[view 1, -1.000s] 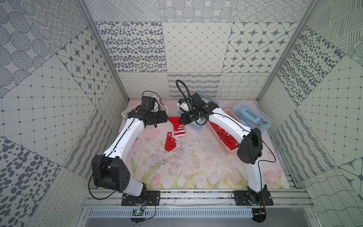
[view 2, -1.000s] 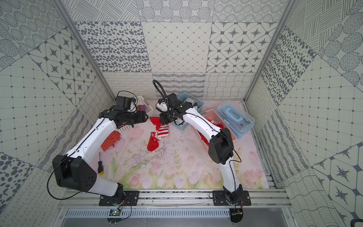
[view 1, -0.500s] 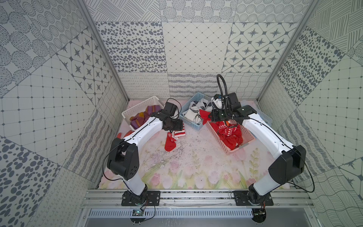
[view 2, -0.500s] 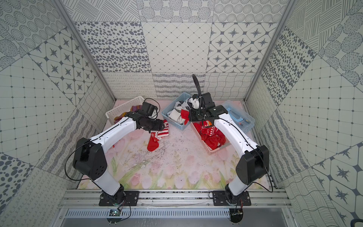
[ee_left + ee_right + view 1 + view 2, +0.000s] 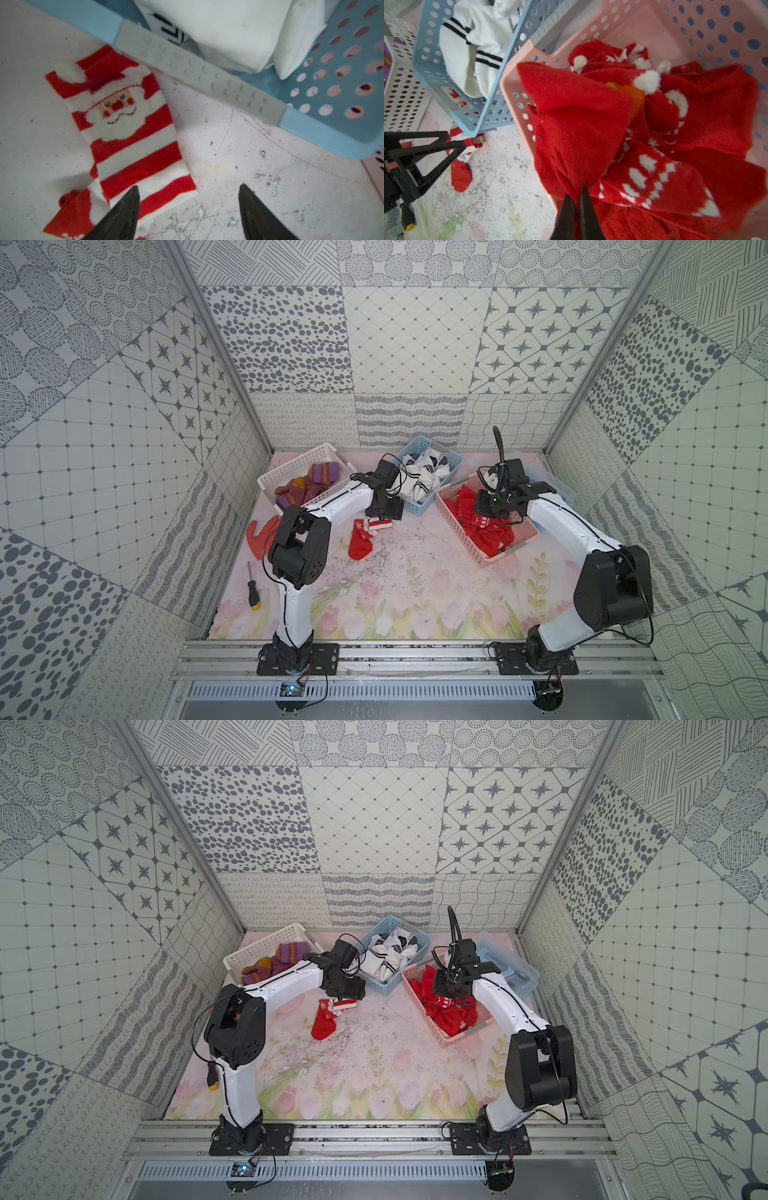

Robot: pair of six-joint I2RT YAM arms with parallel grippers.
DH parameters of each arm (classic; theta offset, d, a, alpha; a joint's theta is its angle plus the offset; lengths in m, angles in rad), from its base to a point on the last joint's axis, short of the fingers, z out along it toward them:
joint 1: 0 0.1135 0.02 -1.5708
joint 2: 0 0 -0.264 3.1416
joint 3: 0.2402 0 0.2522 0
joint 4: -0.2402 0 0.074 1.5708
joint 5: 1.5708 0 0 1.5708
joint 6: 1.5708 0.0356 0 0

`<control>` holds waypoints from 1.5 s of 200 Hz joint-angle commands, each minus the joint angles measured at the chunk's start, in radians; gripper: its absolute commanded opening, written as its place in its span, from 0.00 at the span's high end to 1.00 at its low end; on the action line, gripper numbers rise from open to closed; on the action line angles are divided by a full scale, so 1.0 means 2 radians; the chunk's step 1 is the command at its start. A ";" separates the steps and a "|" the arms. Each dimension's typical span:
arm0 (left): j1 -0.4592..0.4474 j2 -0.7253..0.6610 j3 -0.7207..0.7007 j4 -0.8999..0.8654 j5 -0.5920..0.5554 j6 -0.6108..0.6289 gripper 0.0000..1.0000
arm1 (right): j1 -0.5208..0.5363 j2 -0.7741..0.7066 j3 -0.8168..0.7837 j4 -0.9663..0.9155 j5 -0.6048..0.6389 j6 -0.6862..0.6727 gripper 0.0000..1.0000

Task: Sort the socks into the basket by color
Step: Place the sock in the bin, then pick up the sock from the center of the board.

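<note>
Far left on the desk [image 5: 415, 580]: orange glove [image 5: 259, 533] flat near the wall, black-handled screwdriver [image 5: 252, 593] nearer the front edge. Behind them, white basket [image 5: 299, 458]: holds the purple-mauve socks [image 5: 320, 475] banded with mustard. Left arm [image 5: 336, 502]: reaches across in front of that basket and ends low over the desk, just before the blue basket [image 5: 419, 508]. Left jaws: well apart, gripping nothing; in the left wrist view, one fingertip [image 5: 124, 207] over the edge of the striped sock [image 5: 128, 128]. Striped sock: red and white with a Santa face, lies flat on the desk just beside the blue basket's rim, outside every basket. Blue basket: contains the white socks [image 5: 424, 477] with black bands. Just beside it to the right, pink basket [image 5: 457, 531]: heaped with red socks [image 5: 486, 531], some with white snowflakes and pompoms. Right jaws: pressed together over the pink basket, pinching a plain red sock [image 5: 581, 124] with folds gathered at the tips. Far right, behind the right arm [image 5: 561, 522]: clear box [image 5: 525, 979] with something blue inside
</note>
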 commanded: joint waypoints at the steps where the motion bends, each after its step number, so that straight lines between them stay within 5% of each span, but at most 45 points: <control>1: -0.003 0.036 0.028 -0.031 -0.047 0.017 0.26 | -0.002 0.019 -0.012 0.028 -0.007 0.013 1.00; 49: -0.003 0.067 0.037 -0.035 -0.064 0.027 0.33 | -0.002 0.010 -0.024 0.029 -0.008 0.018 0.92; 72: -0.003 0.076 0.039 -0.041 -0.075 0.027 0.41 | -0.001 0.007 -0.013 0.018 -0.015 0.015 0.74; 98: -0.003 0.072 0.028 -0.038 -0.085 0.025 0.63 | -0.001 -0.003 0.003 0.002 -0.014 0.012 0.55; 147: -0.003 0.038 0.013 -0.023 -0.074 0.027 0.98 | 0.000 -0.029 0.022 -0.016 -0.019 0.014 0.02; 300: -0.003 -0.170 -0.034 0.004 0.079 -0.017 1.00 | 0.105 -0.034 0.089 -0.010 -0.086 0.019 0.02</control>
